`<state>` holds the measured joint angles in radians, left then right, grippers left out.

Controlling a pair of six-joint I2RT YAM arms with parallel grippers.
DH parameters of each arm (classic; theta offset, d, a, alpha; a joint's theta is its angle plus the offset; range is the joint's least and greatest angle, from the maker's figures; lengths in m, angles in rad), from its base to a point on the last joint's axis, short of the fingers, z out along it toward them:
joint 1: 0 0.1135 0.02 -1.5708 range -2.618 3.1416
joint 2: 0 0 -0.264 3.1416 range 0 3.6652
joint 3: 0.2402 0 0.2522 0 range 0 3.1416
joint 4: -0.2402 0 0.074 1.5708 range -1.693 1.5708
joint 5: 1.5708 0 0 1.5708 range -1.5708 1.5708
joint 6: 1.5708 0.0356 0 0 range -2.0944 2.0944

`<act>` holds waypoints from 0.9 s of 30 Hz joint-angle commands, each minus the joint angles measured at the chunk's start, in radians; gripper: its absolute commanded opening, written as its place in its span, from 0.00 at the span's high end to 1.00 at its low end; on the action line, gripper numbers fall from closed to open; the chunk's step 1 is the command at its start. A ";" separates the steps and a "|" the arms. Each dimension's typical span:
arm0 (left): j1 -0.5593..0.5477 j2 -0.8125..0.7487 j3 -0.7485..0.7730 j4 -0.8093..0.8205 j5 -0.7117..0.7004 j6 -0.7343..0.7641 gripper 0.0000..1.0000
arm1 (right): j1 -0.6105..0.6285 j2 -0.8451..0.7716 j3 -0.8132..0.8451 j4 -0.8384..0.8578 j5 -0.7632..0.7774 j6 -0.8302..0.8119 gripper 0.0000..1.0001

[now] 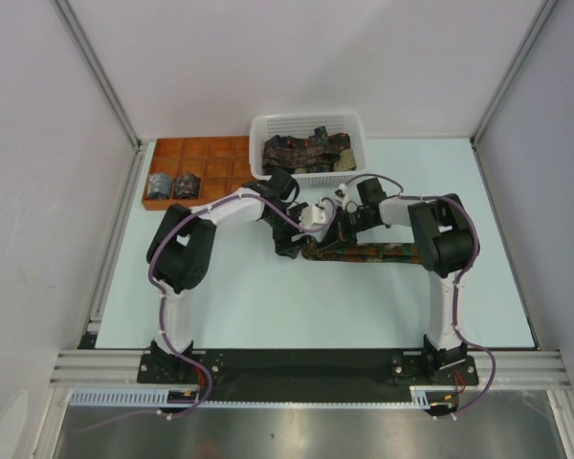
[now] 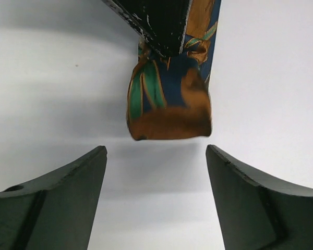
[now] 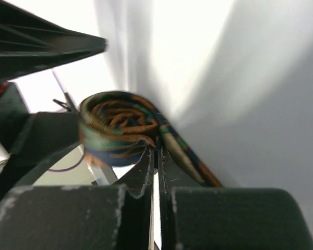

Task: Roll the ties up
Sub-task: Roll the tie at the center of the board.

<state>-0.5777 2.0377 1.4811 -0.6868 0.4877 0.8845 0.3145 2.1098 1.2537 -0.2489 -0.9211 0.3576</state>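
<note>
At the middle of the counter (image 1: 268, 306), the right hand (image 3: 157, 156) is pressed together on the rolled end of a patterned necktie (image 3: 120, 135), whose tail lies flat toward the right. The left hand (image 2: 156, 151) hovers spread just short of the roll. The fabric looks soft, light and probably slippery, apt to spring loose. Pinching across the coil's layers seems the safest hold.

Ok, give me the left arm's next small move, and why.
Probably ease the left gripper forward and close it on the tie at its rolled end. Its jaws stand open with the roll just ahead, the right gripper is shut on the tie, and a long tail is not yet rolled; a second hold would let the right regrip.
</note>
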 commanded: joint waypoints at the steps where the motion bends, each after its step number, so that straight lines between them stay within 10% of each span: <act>1: -0.004 -0.048 0.001 0.050 0.064 -0.053 0.16 | -0.008 0.026 -0.010 -0.058 0.088 -0.095 1.00; 17: -0.011 -0.030 -0.007 0.010 0.071 -0.064 0.17 | 0.100 0.041 -0.045 0.172 0.156 0.130 1.00; 27: -0.019 -0.034 -0.054 -0.039 -0.030 0.083 0.66 | 0.130 0.021 -0.054 0.290 0.070 0.202 0.93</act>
<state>-0.5880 2.0350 1.4658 -0.6975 0.4931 0.8669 0.4206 2.1181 1.2049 -0.0139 -0.8543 0.5434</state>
